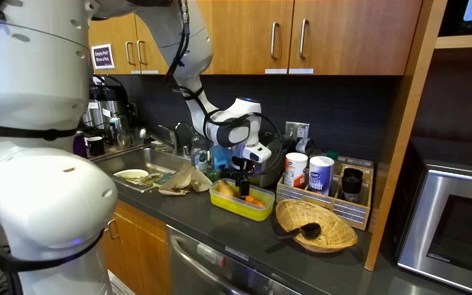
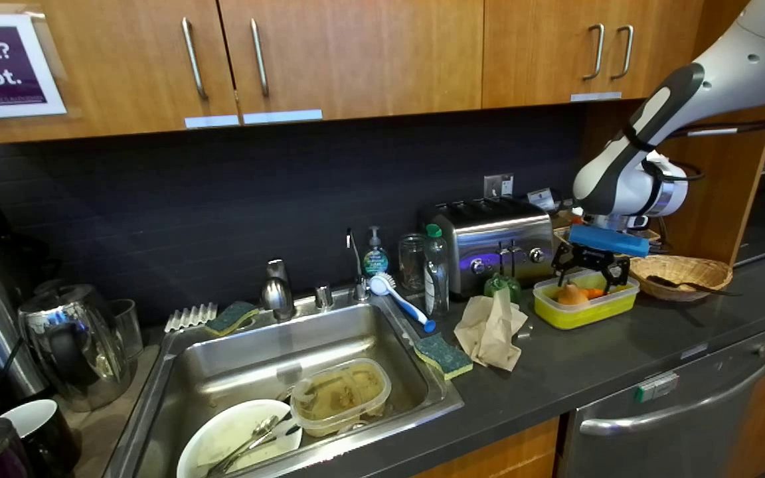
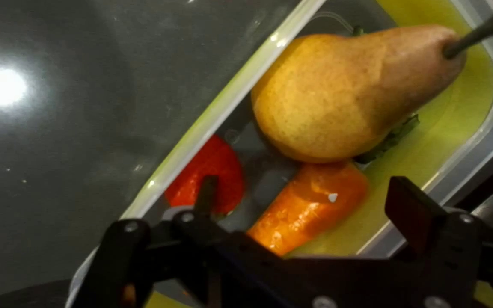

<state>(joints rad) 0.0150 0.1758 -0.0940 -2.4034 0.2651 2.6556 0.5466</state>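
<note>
one pear (image 3: 336,96) lies beside the carrot (image 3: 302,214) under the spread gripper (image 3: 302,184), toaster (image 2: 499,242) nearby

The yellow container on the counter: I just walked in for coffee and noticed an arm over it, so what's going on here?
A robot gripper is open over the yellow container on the counter, gripping nothing. In the container, an orange piece, perhaps a carrot, shows between the fingers; a pear and a red item lie there too. A wicker basket sits nearby.
</note>
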